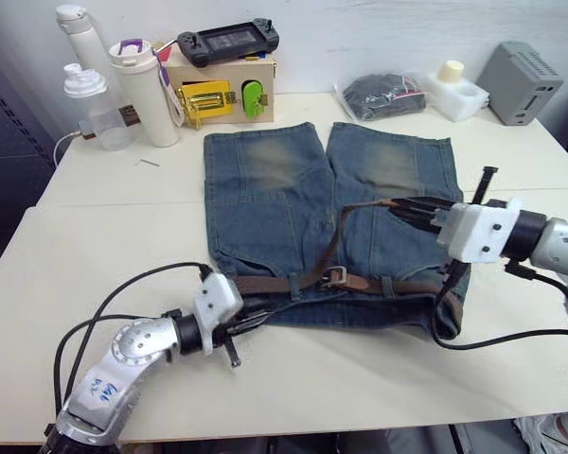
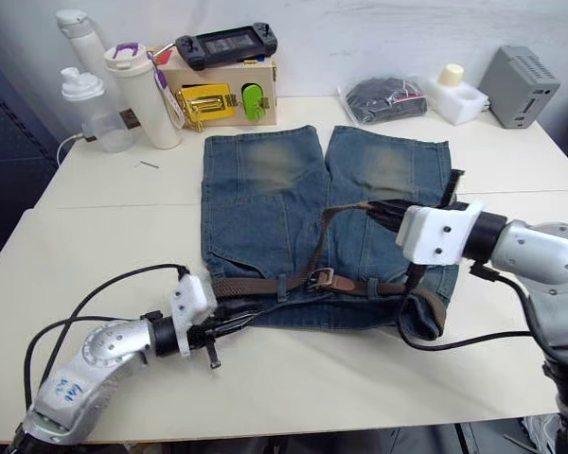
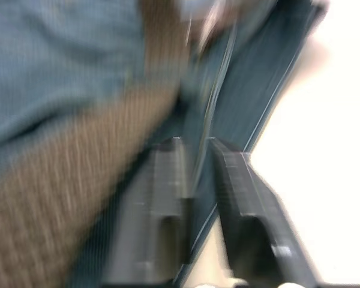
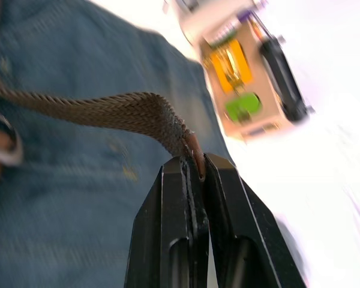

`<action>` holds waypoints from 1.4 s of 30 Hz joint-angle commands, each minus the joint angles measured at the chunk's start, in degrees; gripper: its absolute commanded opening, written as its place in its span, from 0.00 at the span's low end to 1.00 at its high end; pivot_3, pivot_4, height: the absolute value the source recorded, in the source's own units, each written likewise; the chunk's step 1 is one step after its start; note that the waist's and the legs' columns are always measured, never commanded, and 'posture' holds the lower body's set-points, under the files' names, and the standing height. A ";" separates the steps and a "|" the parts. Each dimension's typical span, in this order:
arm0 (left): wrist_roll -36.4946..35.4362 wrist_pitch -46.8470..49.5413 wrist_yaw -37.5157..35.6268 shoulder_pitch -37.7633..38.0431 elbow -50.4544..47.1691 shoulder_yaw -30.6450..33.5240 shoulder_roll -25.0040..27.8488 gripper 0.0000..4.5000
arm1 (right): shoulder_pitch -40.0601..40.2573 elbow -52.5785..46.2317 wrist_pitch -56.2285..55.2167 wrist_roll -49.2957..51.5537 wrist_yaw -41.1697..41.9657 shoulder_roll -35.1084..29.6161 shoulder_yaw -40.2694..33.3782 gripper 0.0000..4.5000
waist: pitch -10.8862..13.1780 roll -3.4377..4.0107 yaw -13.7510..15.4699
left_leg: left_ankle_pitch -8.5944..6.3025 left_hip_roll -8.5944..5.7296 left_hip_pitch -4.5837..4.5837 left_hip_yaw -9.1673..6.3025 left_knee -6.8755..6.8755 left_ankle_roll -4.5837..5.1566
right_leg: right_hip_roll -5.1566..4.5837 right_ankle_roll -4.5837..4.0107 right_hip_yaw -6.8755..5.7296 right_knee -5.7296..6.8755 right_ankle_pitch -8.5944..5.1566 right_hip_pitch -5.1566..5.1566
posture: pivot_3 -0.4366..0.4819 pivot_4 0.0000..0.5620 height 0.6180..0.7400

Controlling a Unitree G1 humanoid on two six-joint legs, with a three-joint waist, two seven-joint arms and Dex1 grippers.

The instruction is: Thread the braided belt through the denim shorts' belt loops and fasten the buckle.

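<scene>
Pinching braided belt (image 4: 126, 111) tip: right claw (image 4: 195, 165), wrist view.

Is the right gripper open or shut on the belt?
Shut: the right gripper clamps the braided belt by its tip, fingers pressed against it.

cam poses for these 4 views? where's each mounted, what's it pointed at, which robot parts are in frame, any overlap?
Left eye and right eye: head stereo pair, looking forward and down over the table at the denim shorts; both arms in frame, left gripper, right gripper.
Left wrist: along its gripper fingers, slightly open at the shorts' edge beside the braided belt.
Right wrist: along its fingers, clamping the belt's free end.
Shared: belt and shorts in all; the buckle in the eye views.
</scene>
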 commanded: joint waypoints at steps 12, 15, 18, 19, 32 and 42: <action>13.03 -12.04 7.37 -13.73 8.37 -5.23 -5.35 0.69 | -2.33 -5.17 0.73 -0.03 0.63 3.69 6.47 0.00 | 0.00 -0.03 -0.38 | -0.04 0.16 0.01 0.26 0.02 -0.03 | 0.19 0.00 0.16 -0.15 0.01 0.06 | 0.48 0.27 0.23; 17.23 -16.40 6.94 -14.70 12.37 -6.49 -7.93 0.69 | -2.54 -5.95 1.71 0.75 0.96 3.90 6.64 0.00 | 0.00 -0.03 -0.30 | -0.04 0.17 0.01 0.24 0.02 -0.04 | 0.19 0.00 0.16 -0.15 0.01 0.03 | 0.48 0.27 0.23; 18.45 -18.08 6.57 -15.39 14.82 -6.41 -10.12 0.69 | -2.62 -6.63 2.41 0.99 0.99 4.00 6.79 0.00 | 0.00 -0.03 -0.36 | -0.05 0.18 0.01 0.24 0.01 -0.04 | 0.19 0.00 0.15 -0.14 0.01 0.02 | 0.48 0.27 0.23; 19.18 -19.06 6.19 -15.53 15.38 -6.60 -10.57 0.69 | -2.62 -6.88 2.71 1.04 0.93 4.07 6.79 0.00 | 0.00 -0.03 -0.34 | -0.05 0.18 0.01 0.24 0.01 -0.04 | 0.19 0.01 0.15 -0.14 0.01 0.02 | 0.48 0.27 0.23; 21.14 -21.64 3.30 -13.72 16.09 -6.52 -12.59 0.01 | -2.05 -7.89 4.85 1.17 0.28 4.63 6.43 0.00 | 0.00 -0.03 -0.40 | -0.05 0.18 0.01 0.22 0.01 -0.04 | 0.19 0.02 0.14 -0.15 0.02 0.02 | 0.48 0.27 0.23; 21.16 -19.12 5.97 -11.20 14.24 -4.48 -13.15 0.00 | 3.90 -7.24 13.22 0.76 -0.74 3.66 4.98 0.61 | -0.01 -0.03 -0.16 | -0.05 0.17 0.01 0.17 0.01 -0.04 | 0.21 0.02 0.14 -0.15 0.02 0.05 | 0.48 0.27 0.23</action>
